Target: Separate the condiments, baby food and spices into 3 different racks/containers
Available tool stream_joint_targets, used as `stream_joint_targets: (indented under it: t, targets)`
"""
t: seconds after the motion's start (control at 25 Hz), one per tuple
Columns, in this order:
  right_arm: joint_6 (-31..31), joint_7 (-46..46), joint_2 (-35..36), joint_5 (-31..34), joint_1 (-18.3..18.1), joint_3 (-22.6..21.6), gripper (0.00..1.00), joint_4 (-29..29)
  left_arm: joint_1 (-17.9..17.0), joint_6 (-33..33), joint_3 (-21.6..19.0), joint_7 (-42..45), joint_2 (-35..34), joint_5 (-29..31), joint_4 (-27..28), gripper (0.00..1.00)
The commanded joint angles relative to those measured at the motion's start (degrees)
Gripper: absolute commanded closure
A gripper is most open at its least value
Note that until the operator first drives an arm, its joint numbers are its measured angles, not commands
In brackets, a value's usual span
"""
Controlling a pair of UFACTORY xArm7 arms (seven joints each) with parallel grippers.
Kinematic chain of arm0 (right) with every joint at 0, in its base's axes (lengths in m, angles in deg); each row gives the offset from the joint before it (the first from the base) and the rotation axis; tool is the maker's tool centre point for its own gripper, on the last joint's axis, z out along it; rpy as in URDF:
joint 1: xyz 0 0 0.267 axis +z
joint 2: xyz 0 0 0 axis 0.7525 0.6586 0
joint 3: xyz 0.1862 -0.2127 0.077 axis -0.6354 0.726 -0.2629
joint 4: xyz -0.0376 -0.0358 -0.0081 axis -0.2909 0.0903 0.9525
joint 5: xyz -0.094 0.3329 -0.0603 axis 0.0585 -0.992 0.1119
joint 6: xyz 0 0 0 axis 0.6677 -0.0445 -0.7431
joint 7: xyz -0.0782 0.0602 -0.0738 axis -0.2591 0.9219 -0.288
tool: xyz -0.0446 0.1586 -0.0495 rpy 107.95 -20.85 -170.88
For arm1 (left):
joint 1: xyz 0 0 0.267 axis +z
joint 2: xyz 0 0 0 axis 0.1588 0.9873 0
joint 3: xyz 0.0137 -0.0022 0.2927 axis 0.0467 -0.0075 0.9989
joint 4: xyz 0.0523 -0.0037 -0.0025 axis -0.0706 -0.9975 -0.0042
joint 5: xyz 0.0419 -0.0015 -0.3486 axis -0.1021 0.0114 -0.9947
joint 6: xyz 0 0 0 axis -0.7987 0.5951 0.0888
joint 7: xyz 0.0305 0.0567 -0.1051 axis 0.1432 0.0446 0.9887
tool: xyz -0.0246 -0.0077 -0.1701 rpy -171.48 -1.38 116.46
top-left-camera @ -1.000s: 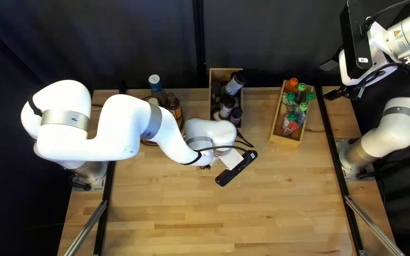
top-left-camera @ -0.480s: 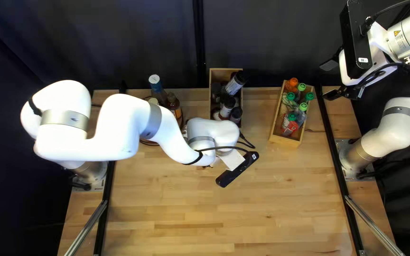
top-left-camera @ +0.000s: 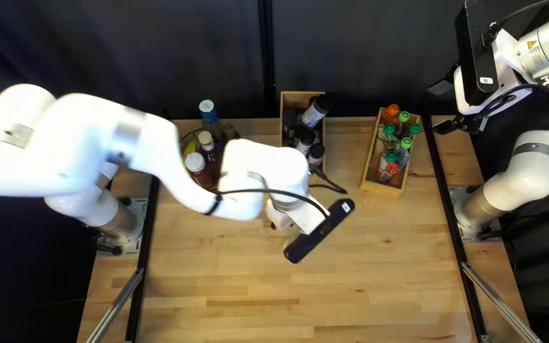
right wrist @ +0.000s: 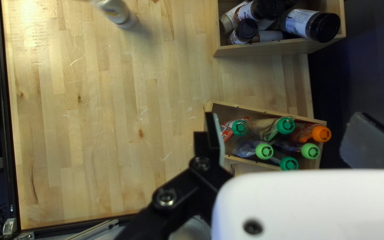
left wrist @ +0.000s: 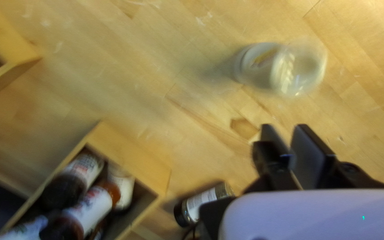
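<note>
Dark curtain (top-left-camera: 192, 51), top left view: behind the tabletop (top-left-camera: 351, 286)
Pouches (top-left-camera: 388, 166): inside the right-hand box (top-left-camera: 382, 188)
Left tool (top-left-camera: 279, 218): low over the tabletop
Right tool (top-left-camera: 440, 108): raised, far right
Left tool (left wrist: 285, 129), left wrist view: narrow gap
Pale bottle (left wrist: 285, 66): on the tabletop, ahead
Right tool (right wrist: 283, 135), right wrist view: wide

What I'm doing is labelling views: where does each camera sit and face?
Top left view: above the table's near edge, slanting down toward the curtain; left arm and right arm show.
Left wrist view: on my left arm, facing the table; its fingers show.
Right wrist view: on my right arm, facing the table; its fingers show.
Both wrist views share a pale jar.
</note>
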Motion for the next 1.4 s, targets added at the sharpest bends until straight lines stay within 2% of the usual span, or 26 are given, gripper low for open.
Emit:
stream_joint_targets:
  t: [0.04, 0.08, 0.32, 0.6, 0.84, 1.04, 1.16, 1.4]
  targets:
    - [0.0, 0.0, 0.0, 0.0, 0.0, 0.0, 0.00, 0.0, 0.2, -2.2, 0.1, 3.0, -0.4, -0.1, -1.4, 0.13]
    - [0.0, 0.0, 0.0, 0.0, 0.0, 0.0, 0.00, 0.0, 0.3, -2.7, 0.3, 3.7, -0.7, -0.6, -1.7, 0.00]
    - [0.0, 0.0, 0.0, 0.0, 0.0, 0.0, 0.00, 0.0, 0.2, -5.7, 0.1, 8.3, -1.3, -4.2, -3.2, 0.00]
    - [0.0, 0.0, 0.0, 0.0, 0.0, 0.0, 0.00, 0.0, -3.7, -8.3, -4.5, 25.9, -0.8, -2.5, -4.3, 0.00]
    - [0.0, 0.0, 0.0, 0.0, 0.0, 0.0, 0.00, 0.0, -6.8, -9.1, -7.9, 32.2, -2.4, -6.0, -5.6, 0.00]
    - [0.0, 0.0, 0.0, 0.0, 0.0, 0.0, 0.00, 0.0, -9.6, -11.0, -10.7, 36.5, 2.2, -8.3, -4.3, 0.00]
    - [0.0, 0.0, 0.0, 0.0, 0.0, 0.0, 0.00, 0.0, -10.9, -9.9, -12.1, 37.0, 7.3, -9.5, -0.9, 0.00]
    - [0.0, 0.0, 0.0, 0.0, 0.0, 0.0, 0.00, 0.0, -14.7, -6.4, -13.9, 40.5, 18.3, -5.6, 7.9, 0.00]
